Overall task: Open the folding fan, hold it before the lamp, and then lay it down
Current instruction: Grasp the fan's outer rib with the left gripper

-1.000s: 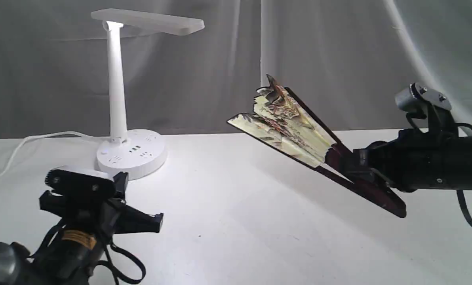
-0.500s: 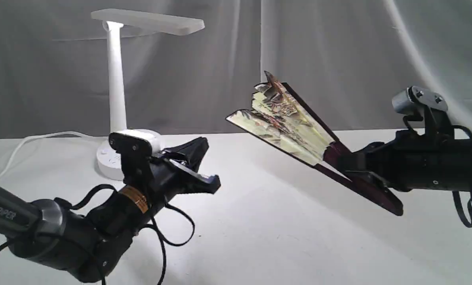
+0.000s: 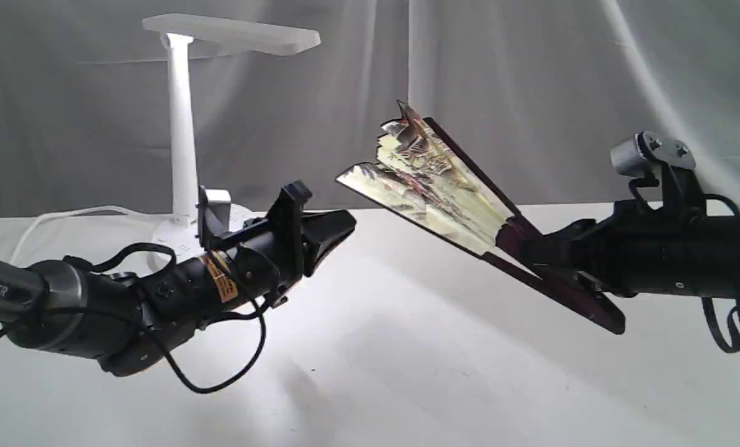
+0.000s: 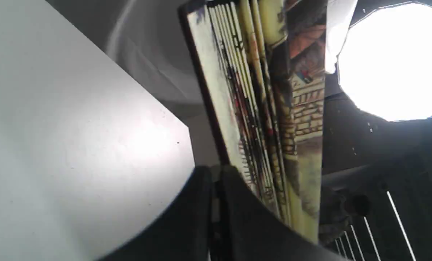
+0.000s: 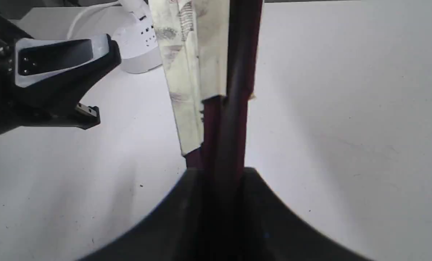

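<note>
Grey curtains [image 3: 531, 74] hang behind the white table [image 3: 407, 372] over which we see both arms at work. We start at the right gripper [image 3: 522, 245], which is clamped on the fan [image 3: 432, 186] low on its dark maroon ribs; the right wrist view shows those ribs running straight down between the two fingers of the gripper [image 5: 221, 174]. From that grip the fan [image 5: 190, 72] slants up and toward the left side of the exterior view, clear of the table and only partly spread. Its cream painted leaf is bunched in pleats between two dark guard sticks, the lower one reaching farther left. The butt end pokes out below and behind the right gripper. The left gripper [image 3: 345, 225] points at the fan from the left, its jaws drawn almost together with only a thin slit between them. In the left wrist view we look past the gripper [image 4: 214, 174] at the fan [image 4: 259, 108] edge-on, just beyond the tips, and we cannot tell whether they touch it. Behind the left arm stands the lamp [image 3: 182, 124], upright, well apart from the fan, its flat head jutting toward it. Its round base [image 5: 140, 36] sits on the table, and a white cord [image 3: 47, 217] trails off to the left.
</note>
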